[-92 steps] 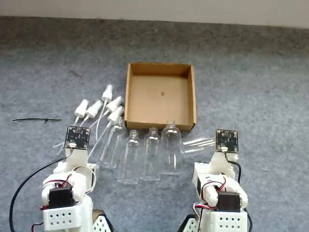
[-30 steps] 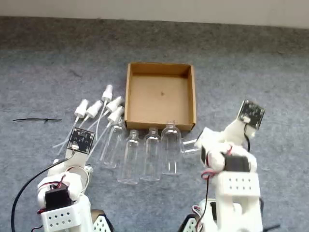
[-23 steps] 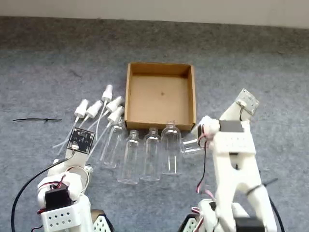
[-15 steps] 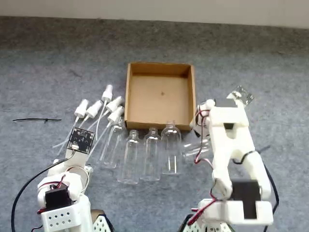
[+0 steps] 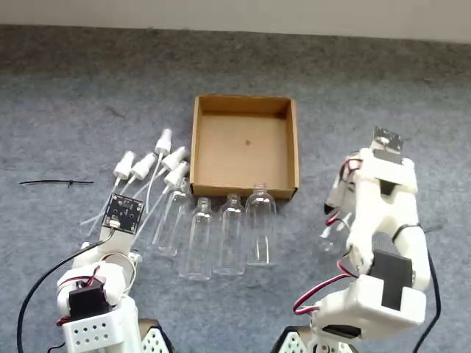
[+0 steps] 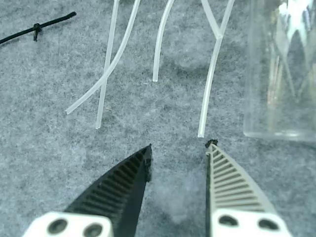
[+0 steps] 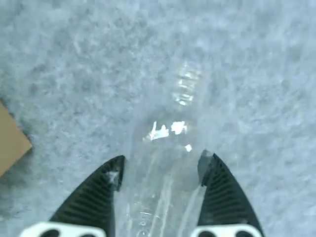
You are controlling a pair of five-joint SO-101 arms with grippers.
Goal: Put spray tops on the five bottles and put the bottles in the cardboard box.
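Observation:
The open cardboard box [image 5: 245, 154] lies at the middle back. Several clear bottles [image 5: 230, 234] without tops lie in a row in front of it. Several white spray tops [image 5: 158, 163] with long dip tubes lie left of the box. My right gripper [image 5: 335, 220] is right of the row, shut on one clear bottle [image 5: 330, 235]. In the right wrist view that bottle [image 7: 160, 128] fills the gap in the gripper [image 7: 162, 158], neck pointing away. My left gripper [image 6: 179, 146] is open over the carpet, close to the dip tubes [image 6: 111, 64] and beside a bottle [image 6: 279, 74].
A black cable tie [image 5: 57, 182] lies on the grey carpet at far left. A corner of the box [image 7: 10, 138] shows beside the held bottle. Bare carpet stretches right of the box and behind it.
My right arm rose from its rest pose, swung over the lone bottle right of the row, and took hold of it; the bottle has moved right. The left arm only shifted slightly.

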